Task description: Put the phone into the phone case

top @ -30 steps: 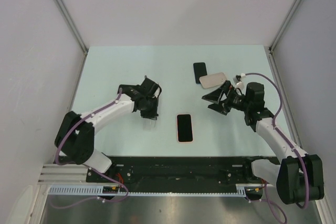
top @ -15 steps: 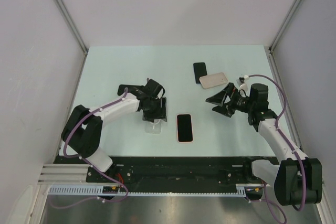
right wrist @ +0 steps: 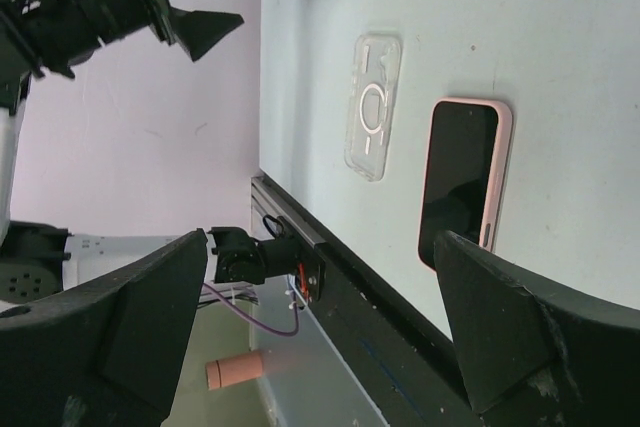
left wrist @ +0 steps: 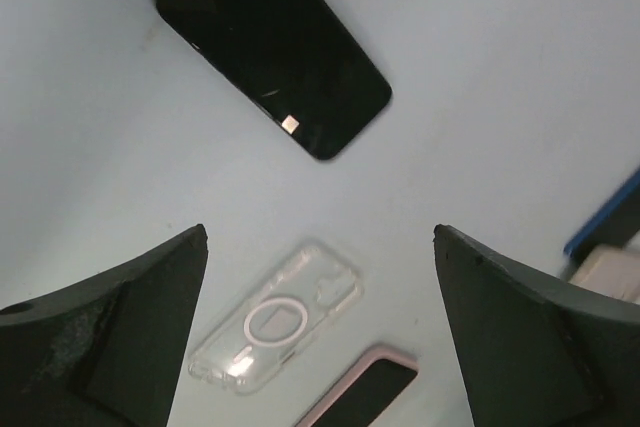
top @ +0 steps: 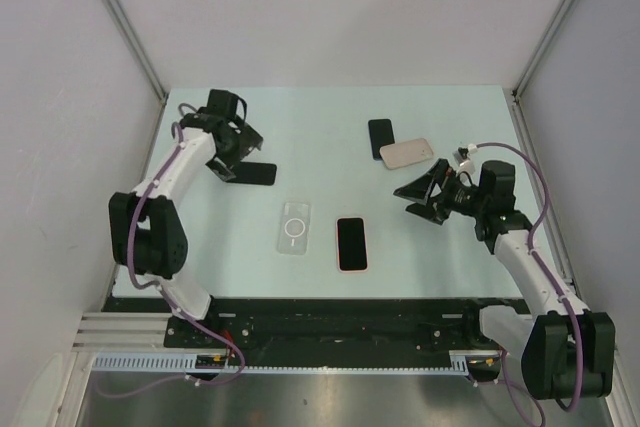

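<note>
Top external: phone (top: 256,174) black, bare; clear case (top: 294,229) empty; pink case (top: 351,269) full; left gripper (top: 236,154), right gripper (top: 411,201) spread.

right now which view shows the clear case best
Left wrist: the clear case lies whole and largest there, its ring plain. Right wrist also shows it whole, but smaller; top external shows it whole but small.

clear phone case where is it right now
In the top view the clear phone case lies near the front middle of the table, just left of the pink-cased phone and apart from it; the bare black phone lies farther back-left.
</note>
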`<action>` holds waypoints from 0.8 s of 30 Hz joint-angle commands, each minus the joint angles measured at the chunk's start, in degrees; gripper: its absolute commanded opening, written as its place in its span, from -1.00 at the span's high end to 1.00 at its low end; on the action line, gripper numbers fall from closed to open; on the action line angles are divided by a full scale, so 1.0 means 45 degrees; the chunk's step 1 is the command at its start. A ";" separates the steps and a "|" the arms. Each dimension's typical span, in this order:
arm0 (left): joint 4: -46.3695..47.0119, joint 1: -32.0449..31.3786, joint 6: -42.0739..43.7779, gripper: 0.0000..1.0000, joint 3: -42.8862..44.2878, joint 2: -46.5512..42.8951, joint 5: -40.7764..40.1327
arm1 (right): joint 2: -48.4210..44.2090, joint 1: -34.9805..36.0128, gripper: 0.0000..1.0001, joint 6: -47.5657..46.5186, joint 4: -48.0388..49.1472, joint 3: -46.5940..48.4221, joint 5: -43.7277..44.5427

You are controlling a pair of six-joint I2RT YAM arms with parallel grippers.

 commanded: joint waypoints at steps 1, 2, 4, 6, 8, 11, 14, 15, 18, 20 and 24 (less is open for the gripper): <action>-0.1687 0.0836 -0.2388 -0.96 0.1917 0.1326 -0.1519 | -0.0518 -0.0073 -1.00 -0.0502 -0.0519 0.0243 -0.0023; -0.1727 0.1069 -0.2661 -0.96 0.2097 0.1446 -0.1637 | -0.0519 -0.0073 -0.99 -0.0562 -0.0713 0.0243 0.0036; -0.1611 0.1460 -0.3618 -0.95 0.2216 0.1836 -0.1833 | -0.0499 -0.0092 -0.99 -0.0835 -0.1103 0.0321 0.0251; -0.1453 0.1696 -0.4300 -0.95 0.2332 0.2419 -0.1911 | -0.0480 -0.0112 -0.99 -0.0973 -0.1241 0.0341 0.0368; -0.1745 0.2008 -0.4983 -0.95 0.2684 0.2832 -0.1911 | -0.0480 -0.0131 -0.99 -0.1012 -0.1339 0.0341 0.0407; -0.1727 0.2380 -0.5668 -0.95 0.2802 0.3457 -0.1638 | -0.0499 -0.0131 -0.99 -0.1148 -0.1495 0.0360 0.0544; -0.1863 0.2731 -0.6060 -0.97 0.3035 0.4004 -0.1598 | -0.0383 -0.0131 -0.99 -0.1577 -0.1886 0.0419 0.0681; -0.1999 0.2732 -0.6159 -0.98 0.3307 0.4257 -0.1657 | -0.0343 -0.0151 -0.99 -0.1656 -0.2003 0.0419 0.0700; -0.2449 0.3083 -0.6354 -1.00 0.3951 0.4765 -0.1911 | -0.0362 -0.0170 -1.00 -0.1754 -0.2296 0.0438 0.0778; -0.2450 0.3103 -0.6316 -1.00 0.4226 0.4961 -0.1776 | -0.0401 -0.0190 -1.00 -0.1774 -0.2335 0.0458 0.0875; -0.2976 0.3103 -0.6491 -1.00 0.4949 0.5741 -0.1560 | -0.0188 -0.0209 -0.99 -0.1794 -0.2200 0.0477 0.1091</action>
